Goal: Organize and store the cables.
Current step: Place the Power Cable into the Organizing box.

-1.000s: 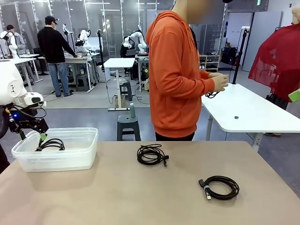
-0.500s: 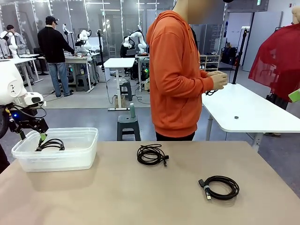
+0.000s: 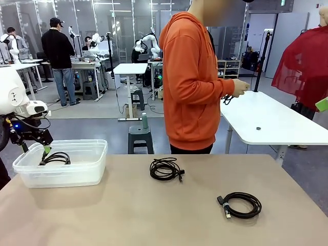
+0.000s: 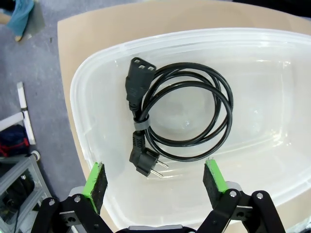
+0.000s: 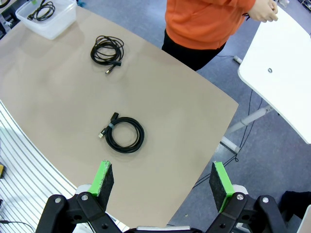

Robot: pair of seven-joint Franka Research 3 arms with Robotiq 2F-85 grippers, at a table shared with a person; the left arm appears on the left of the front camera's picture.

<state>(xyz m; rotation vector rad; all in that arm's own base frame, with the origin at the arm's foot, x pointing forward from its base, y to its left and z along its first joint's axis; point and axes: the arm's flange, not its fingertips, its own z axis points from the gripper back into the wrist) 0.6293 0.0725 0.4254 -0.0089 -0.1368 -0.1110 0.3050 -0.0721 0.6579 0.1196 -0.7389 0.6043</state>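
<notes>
A coiled black cable [image 4: 180, 114] with plug ends lies in the clear plastic bin [image 3: 77, 177] at the table's left; it also shows through the bin wall as a coil [image 3: 55, 157]. My left gripper [image 4: 154, 180] hangs open just above it, with its green pads [image 4: 95, 185] apart and nothing between them. A second coiled cable [image 3: 165, 168] lies mid-table, and a third coiled cable [image 3: 241, 204] lies at the right. My right gripper [image 5: 161, 183] is open high above the table, looking down on that third cable [image 5: 124, 134], the second cable [image 5: 108, 50] and the bin [image 5: 47, 24].
A person in an orange hoodie [image 3: 192, 82] stands at the far side, turned to a white table [image 3: 277, 123], with hands [image 3: 240, 88] on a dark cord. The tan table [image 3: 154, 220] has open room between the coils.
The person's hands with the cord have shifted slightly at the white table. Both arms and all cables on my table stay still.
</notes>
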